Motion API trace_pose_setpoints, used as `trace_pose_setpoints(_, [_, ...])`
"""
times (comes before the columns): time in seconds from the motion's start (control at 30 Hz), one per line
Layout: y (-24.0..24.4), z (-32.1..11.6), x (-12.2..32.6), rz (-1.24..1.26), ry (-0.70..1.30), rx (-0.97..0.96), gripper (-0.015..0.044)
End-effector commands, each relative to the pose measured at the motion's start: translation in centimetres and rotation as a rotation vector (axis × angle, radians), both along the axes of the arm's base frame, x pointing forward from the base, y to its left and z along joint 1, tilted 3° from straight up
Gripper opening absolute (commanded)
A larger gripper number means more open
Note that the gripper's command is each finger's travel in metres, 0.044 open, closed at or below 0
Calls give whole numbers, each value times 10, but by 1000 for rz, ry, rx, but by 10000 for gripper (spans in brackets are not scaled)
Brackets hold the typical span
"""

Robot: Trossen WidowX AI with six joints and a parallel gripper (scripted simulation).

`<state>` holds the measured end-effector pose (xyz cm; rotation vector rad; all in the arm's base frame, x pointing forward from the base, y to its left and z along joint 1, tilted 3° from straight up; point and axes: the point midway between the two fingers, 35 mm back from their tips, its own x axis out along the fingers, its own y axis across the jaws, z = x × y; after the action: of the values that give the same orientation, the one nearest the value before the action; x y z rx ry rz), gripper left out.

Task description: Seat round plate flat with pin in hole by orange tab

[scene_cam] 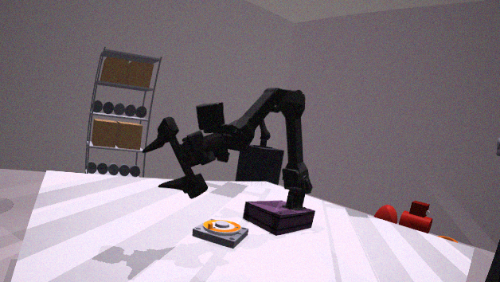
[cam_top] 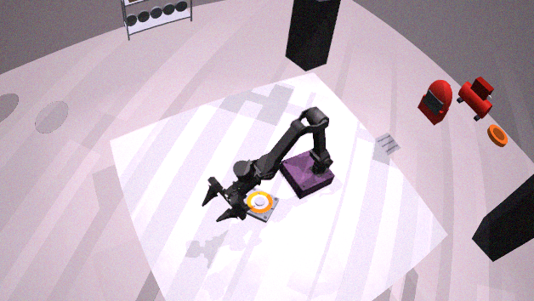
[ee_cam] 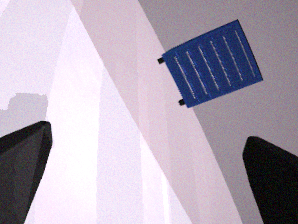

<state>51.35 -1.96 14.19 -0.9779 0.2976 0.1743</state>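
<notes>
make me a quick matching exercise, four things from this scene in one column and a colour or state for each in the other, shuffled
Things:
1. round plate
2. arm's mounting block
3. end effector
4. panel in the wrist view

Colour or state:
A. blue
B. orange and white
C. open, holding nothing
D. purple

Pairs: 1-B, 2-D, 3-C, 4-A

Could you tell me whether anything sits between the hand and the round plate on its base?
Nothing visible does. The open hand hangs in the air, up and off to one side of the round plate, which lies on the grey base. The purple mount stands on the plate's other side, out of the path.
</notes>
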Motion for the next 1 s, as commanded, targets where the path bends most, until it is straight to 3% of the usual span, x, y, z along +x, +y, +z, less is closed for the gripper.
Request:
trace_pose_setpoints(0.0, [0, -2, 0, -5, 13, 10, 374])
trace_pose_setpoints(0.23, [-13, -67, -39, -294, 490, 370, 190])
trace_pose_setpoints(0.47, [-27, -89, -104, -654, 839, 552, 6])
trace_pose_setpoints(0.7, [-32, -86, -163, -1003, 1076, 651, 0])
trace_pose_setpoints(0.97, [-29, -94, -164, -1016, 1083, 653, 0])
